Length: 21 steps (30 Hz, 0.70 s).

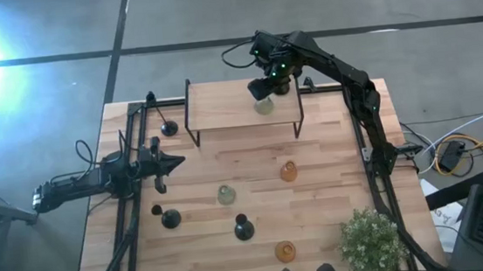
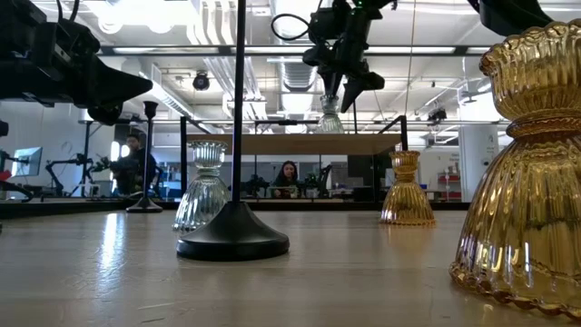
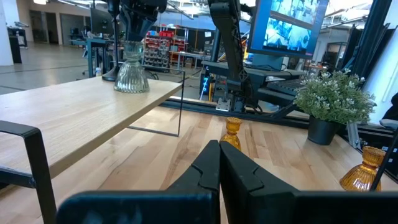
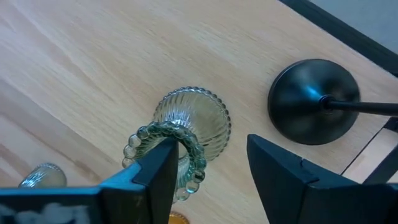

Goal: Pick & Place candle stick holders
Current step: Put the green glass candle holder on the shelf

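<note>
A pale-green glass candle stick holder (image 4: pixel 194 124) stands upright on its base on the raised wooden shelf (image 1: pixel 222 111) at the table's far side. My right gripper (image 4: pixel 211 155) hangs open over it, pointing steeply down, with one finger at the holder's beaded top rim and the other well clear of it. The low view shows this gripper (image 2: pixel 341 91) just above the holder (image 2: pixel 331 116). My left gripper (image 1: pixel 178 161) waits shut and level at the table's left. My right gripper comes from above with its jaws part open. One finger (image 4: pixel 158 165) stands in front of the pale-green holder's beaded top rim (image 4: pixel 186 140), and I cannot tell whether it touches the rim. The other finger is apart from it.
A black holder (image 4: pixel 313 101) stands near the shelf's far right corner. On the table are more black holders (image 1: pixel 169 127) (image 1: pixel 171 217) (image 1: pixel 244 229), a second pale-green one (image 1: pixel 226 194), two amber ones (image 1: pixel 288 172) (image 1: pixel 285 252) and a potted plant (image 1: pixel 372 240).
</note>
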### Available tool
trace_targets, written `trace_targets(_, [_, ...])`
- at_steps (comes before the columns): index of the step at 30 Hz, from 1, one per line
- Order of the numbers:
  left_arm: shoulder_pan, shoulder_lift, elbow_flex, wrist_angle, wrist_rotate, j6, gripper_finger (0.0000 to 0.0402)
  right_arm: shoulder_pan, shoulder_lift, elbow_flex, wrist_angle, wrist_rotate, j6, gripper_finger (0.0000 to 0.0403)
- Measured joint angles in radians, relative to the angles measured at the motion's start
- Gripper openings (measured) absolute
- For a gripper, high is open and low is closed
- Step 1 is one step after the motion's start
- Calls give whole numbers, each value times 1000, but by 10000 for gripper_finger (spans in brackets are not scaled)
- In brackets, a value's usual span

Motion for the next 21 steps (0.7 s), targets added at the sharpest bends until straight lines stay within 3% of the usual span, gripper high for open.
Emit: trace_targets(21, [0,0,0,0,0,0,5,2,-35,0,12,49,10,187])
